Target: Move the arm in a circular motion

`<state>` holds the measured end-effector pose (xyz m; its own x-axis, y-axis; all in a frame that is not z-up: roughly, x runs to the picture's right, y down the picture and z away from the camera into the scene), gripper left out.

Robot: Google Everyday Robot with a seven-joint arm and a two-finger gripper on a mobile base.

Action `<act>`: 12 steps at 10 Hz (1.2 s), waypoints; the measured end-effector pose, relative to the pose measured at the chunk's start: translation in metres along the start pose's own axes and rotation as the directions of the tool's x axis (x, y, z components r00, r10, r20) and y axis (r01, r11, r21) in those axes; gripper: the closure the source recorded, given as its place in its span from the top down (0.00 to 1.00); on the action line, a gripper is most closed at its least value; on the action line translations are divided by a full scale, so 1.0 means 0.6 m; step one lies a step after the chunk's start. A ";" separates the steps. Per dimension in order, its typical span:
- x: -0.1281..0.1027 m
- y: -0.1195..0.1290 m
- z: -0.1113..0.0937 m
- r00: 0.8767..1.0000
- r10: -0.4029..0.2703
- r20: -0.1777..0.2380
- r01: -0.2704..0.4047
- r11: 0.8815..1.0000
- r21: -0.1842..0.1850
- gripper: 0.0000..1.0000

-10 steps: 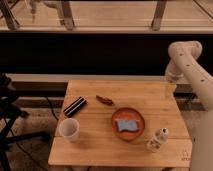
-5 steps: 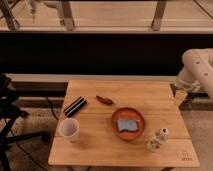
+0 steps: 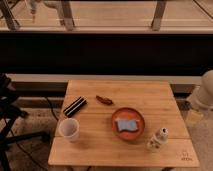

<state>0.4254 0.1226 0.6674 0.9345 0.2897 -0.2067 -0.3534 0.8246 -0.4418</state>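
Okay, single view looking down on a wooden table point(image 3: 142, 94) with a dark low wall behind it. Only part of the arm point(image 3: 203, 94) shows: a cream-white rounded joint and thick segment, cut off by the frame edge at 3 o'clock, off the table's right side and above the floor, touching nothing on the table. The gripper is out of frame past that right edge; its fingers are wide open, and whether anything is held cannot be seen.

Tabletop items, clock positions taken from the table centre:
- Orange plate point(image 3: 141, 120) just right of centre, toward 4 o'clock, with a blue folded cloth or sponge point(image 3: 126, 124) lying inside it.
- Small reddish-brown item point(image 3: 104, 100) at about 11 o'clock, near the plate but apart from it; can't tell what it is.
- Black flat object with pale stripes point(image 3: 75, 106) at 9 o'clock, set diagonally, left of the reddish-brown item and apart from it.
- White cup point(image 3: 69, 129) at 8 o'clock, upright, open top, near the left front corner, just below the black striped object.
- Small white bottle-like object point(image 3: 158, 139) at 5 o'clock, near the front edge, beside the plate's lower right rim, not touching as far as can be seen.
- Faint printed mark point(image 3: 186, 156) at the front right corner of the table.

Off the table at 9 o'clock: a black stand point(image 3: 7, 112) with legs on the floor, and a dark cable point(image 3: 50, 107) running along the floor by the table's left edge.
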 end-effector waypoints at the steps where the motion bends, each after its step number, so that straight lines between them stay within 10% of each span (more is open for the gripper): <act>1: 0.019 0.038 -0.011 1.000 -0.007 0.008 0.007 1.000 0.014 0.80; 5: 0.038 0.154 -0.058 0.999 -0.040 0.014 0.039 0.998 0.045 0.80; 12: -0.216 0.221 -0.105 0.966 -0.257 0.011 0.256 0.966 0.030 0.80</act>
<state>0.2549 0.1640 0.5807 0.9943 0.0739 -0.0766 -0.1007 0.8855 -0.4536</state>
